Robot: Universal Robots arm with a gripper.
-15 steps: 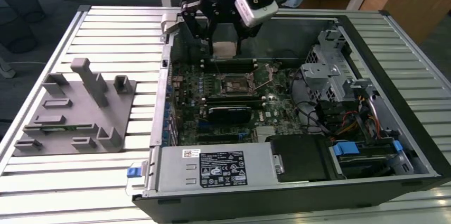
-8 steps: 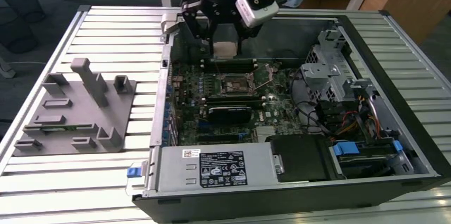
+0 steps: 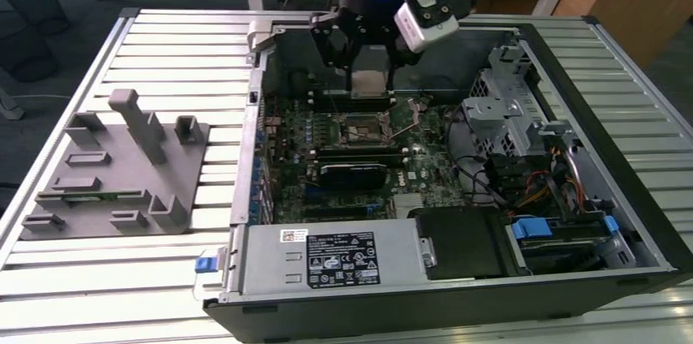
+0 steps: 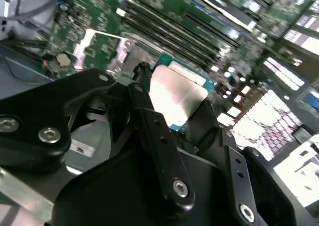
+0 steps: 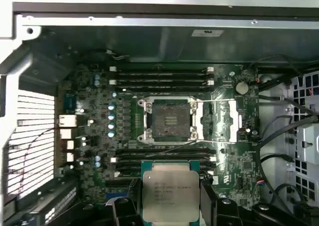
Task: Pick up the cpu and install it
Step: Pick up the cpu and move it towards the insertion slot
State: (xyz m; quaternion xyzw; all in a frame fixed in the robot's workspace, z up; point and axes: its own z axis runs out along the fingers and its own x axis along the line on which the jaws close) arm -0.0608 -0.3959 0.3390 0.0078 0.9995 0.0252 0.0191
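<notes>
My gripper [image 3: 369, 83] hangs inside the open computer case [image 3: 650, 230], shut on the cpu [image 3: 371, 82], a small square chip with a silvery top. In the first wrist view the cpu [image 5: 170, 195] sits between the black fingers [image 5: 208, 201], held above the motherboard. The socket [image 5: 168, 119] lies open beyond it, its metal frame [image 5: 219, 122] swung aside. In the second wrist view the cpu [image 4: 175, 97] shows bright between the black fingers [image 4: 149, 116]. In the exterior view the socket [image 3: 361, 127] is a little nearer the camera than the held chip.
Long black memory slots [image 5: 159, 76] run on both sides of the socket. A drive cage [image 3: 509, 109] and cables [image 3: 531, 190] fill the case at the exterior view's right. A power supply [image 3: 324, 259] sits at the front. A grey fixture [image 3: 114, 169] stands on the slatted table [image 3: 162, 44].
</notes>
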